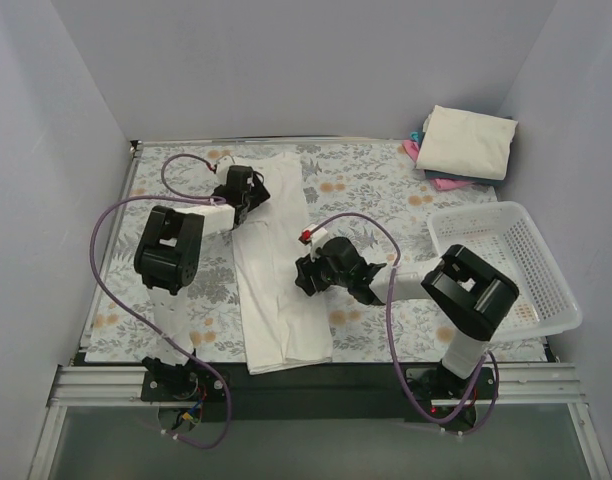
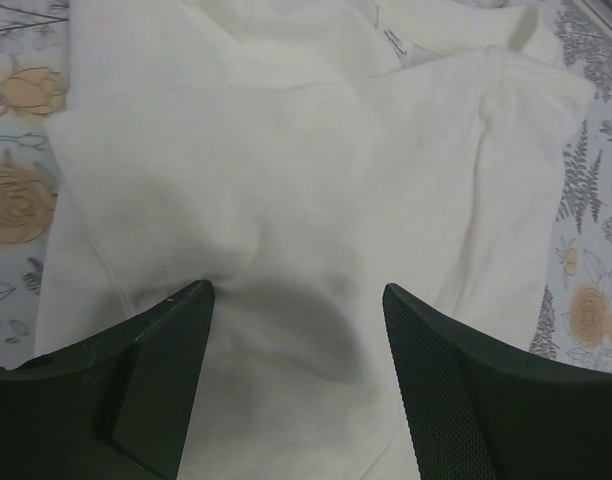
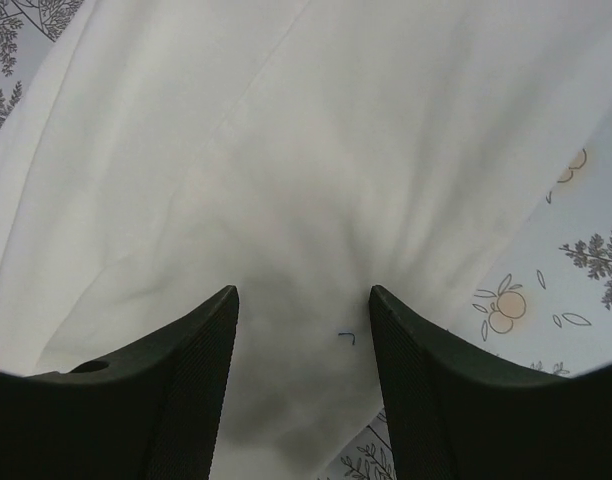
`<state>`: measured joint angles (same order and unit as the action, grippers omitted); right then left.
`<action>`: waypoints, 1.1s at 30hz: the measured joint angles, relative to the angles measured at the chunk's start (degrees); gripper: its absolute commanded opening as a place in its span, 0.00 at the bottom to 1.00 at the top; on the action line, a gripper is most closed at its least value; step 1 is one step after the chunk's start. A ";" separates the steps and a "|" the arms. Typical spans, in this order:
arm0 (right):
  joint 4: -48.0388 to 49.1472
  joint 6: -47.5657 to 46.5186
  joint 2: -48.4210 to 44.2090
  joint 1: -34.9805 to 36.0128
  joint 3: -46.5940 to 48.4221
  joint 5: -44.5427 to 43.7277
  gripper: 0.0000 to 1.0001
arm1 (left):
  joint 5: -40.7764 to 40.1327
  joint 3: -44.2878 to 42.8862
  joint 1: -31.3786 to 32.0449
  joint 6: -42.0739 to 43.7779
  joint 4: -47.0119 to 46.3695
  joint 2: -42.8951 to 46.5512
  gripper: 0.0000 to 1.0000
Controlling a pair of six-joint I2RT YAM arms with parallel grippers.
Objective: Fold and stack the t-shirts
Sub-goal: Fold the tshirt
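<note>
**Fig.** White t-shirt (image 1: 281,310), folded lengthwise, lies mid-table with both grippers set on it.

Table (image 1: 376,190) w/ floral cover carries the shirt as a long strip from far side to near edge, betw. the arms. Basket (image 1: 546,300) stands apart at right. Stack of folded t-shirts (image 1: 468,142) (cream on top, pink + blue under) sits in the far-right corner. At the collar end, left gripper (image 2: 296,300) has jaws spread, tips on cloth. Approx. mid-strip, right gripper (image 3: 304,295) is likewise spread, creases fanning toward the gap, no pinch seen. Handling (judged): light, limp, layered cloth that won't hold shape, and layers may slide. Best hold: edges at one end, all layers pinched together.
</note>
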<state>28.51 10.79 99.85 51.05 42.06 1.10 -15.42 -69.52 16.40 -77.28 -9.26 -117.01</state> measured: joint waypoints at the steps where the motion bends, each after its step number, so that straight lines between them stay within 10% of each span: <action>1: -0.02 0.26 -0.35 -0.33 -0.37 -0.02 0.50 | 0.17 -1.29 0.42 0.09 0.22 -0.85 0.64; 23: -3.67 0.59 0.28 -7.87 2.32 -1.75 0.51 | 4.70 -21.22 2.19 3.74 2.36 -14.16 0.65; 29: -7.54 -0.50 -2.58 -7.76 2.56 -0.96 0.57 | 4.57 -14.67 4.07 8.55 -1.79 -9.94 0.95; 33: -10.54 -0.48 -11.19 -6.86 0.52 -1.51 0.59 | 0.98 -4.61 8.52 11.02 -1.49 1.90 0.96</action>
<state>17.98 10.31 88.66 44.18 42.59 -0.40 -14.44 -74.13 24.93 -66.26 -10.74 -115.11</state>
